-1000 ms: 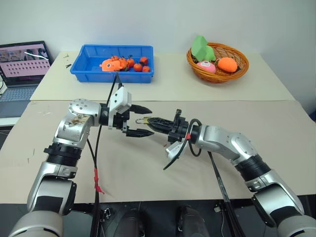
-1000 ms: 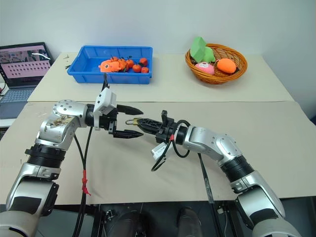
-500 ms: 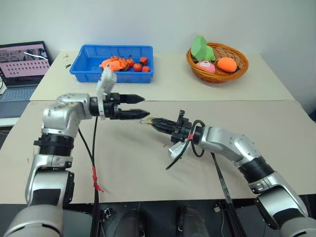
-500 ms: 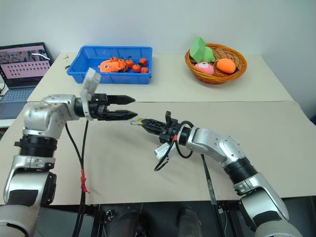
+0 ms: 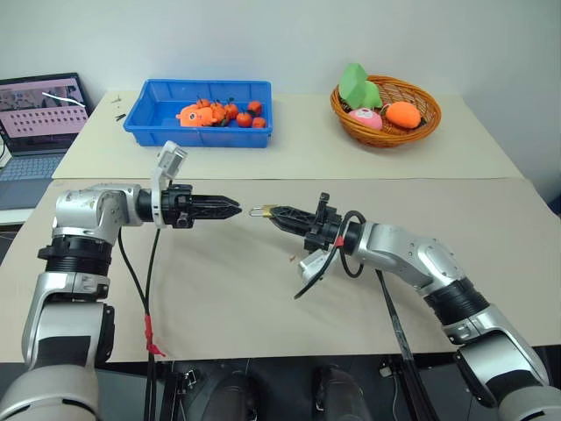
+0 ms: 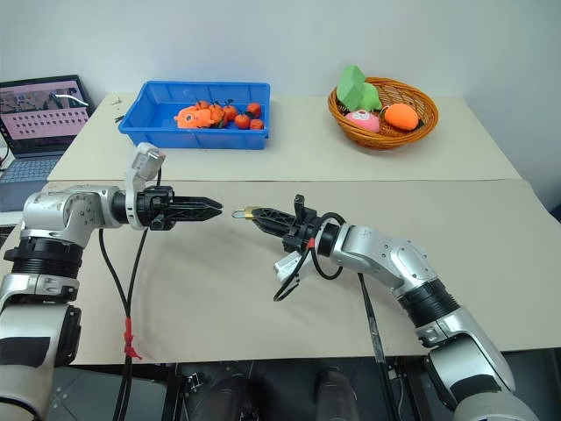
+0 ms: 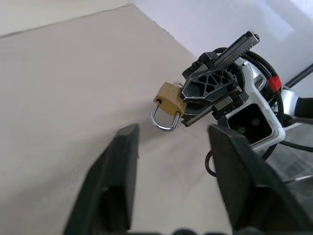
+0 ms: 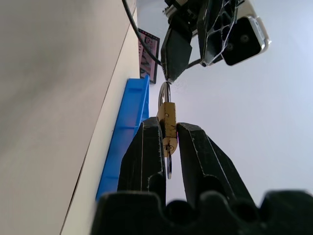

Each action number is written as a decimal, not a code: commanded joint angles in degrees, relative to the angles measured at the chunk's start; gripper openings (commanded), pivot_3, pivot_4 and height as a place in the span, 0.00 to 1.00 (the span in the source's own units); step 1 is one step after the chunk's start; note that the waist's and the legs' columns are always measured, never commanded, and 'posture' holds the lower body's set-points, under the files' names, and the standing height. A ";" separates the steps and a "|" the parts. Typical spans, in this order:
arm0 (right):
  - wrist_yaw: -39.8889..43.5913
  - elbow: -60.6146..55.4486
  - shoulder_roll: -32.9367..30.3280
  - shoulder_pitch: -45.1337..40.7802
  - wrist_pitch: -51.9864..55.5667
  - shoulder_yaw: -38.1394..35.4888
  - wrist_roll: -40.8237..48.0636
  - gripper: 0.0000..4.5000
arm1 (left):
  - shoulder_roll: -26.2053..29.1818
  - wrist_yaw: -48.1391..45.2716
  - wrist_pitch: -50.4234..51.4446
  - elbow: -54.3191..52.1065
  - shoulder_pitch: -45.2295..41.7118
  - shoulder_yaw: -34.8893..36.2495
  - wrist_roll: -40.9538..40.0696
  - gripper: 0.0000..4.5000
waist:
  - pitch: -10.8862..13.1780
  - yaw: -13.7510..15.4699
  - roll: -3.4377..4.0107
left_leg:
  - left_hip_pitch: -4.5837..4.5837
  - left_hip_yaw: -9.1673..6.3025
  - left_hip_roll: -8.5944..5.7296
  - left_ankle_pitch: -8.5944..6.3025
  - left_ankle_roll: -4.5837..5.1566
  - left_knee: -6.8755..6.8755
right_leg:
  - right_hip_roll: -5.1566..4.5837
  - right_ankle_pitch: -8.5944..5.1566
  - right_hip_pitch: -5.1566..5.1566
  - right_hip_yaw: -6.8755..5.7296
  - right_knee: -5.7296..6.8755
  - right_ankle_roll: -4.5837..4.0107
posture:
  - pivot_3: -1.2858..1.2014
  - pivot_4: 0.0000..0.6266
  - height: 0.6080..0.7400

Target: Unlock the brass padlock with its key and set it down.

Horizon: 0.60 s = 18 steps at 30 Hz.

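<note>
The right tool is clamped on the brass padlock, holding it up off the beige worktop at mid-front. The left tool points level toward it from the robot's left, its tips near the lock without touching it.

From the head views the padlock is a gold speck at the right tool's tip, and the left tool's two black fingers look nearly together. The left wrist view gives the shape: a squarish yellow-metal body with a thin silvery U-shaped shackle sticking out clear of the grip, which has the body's far end. There the left tool's own fingers stand apart with a plain gap between them and nothing in it, so how far open that tool really is I cannot tell.

The right wrist view shows the two ridged black fingers pressed on the flat faces of the lock body, the shackle pointing away toward the left tool's tips. A thin silvery ring hangs below the body between the fingers; whether the key is on it I cannot tell.

At the back of the worktop sit a blue plastic tray of orange toys, a woven wicker basket with soft coloured shapes, and an open laptop at the far left.
</note>
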 commanded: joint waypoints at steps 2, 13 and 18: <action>-0.12 -2.33 -0.48 -0.14 0.97 -2.06 1.77 0.03 | -2.06 2.83 1.85 7.48 -0.76 1.78 0.44 0.02 | 0.00 -0.01 0.00 | 0.00 0.00 -0.01 0.00 0.00 0.00 | 0.00 0.00 0.00 0.00 0.00 0.01 | 0.52 0.24 0.57; 1.17 -4.74 -0.87 1.11 1.95 -2.45 2.05 0.03 | -9.64 9.05 5.58 9.01 1.46 4.28 -0.51 0.02 | 0.00 0.01 0.00 | -0.01 0.00 -0.02 0.00 0.00 0.01 | -0.02 0.01 0.02 -0.01 0.01 0.00 | 0.52 0.24 0.57; 1.83 -5.85 -0.58 2.38 2.27 -2.13 1.98 0.03 | -11.23 10.71 8.12 8.28 1.19 5.96 -1.86 0.02 | 0.00 -0.09 0.00 | 0.00 0.00 -0.02 0.00 0.00 0.01 | -0.02 0.01 0.02 0.00 0.00 -0.01 | 0.52 0.24 0.57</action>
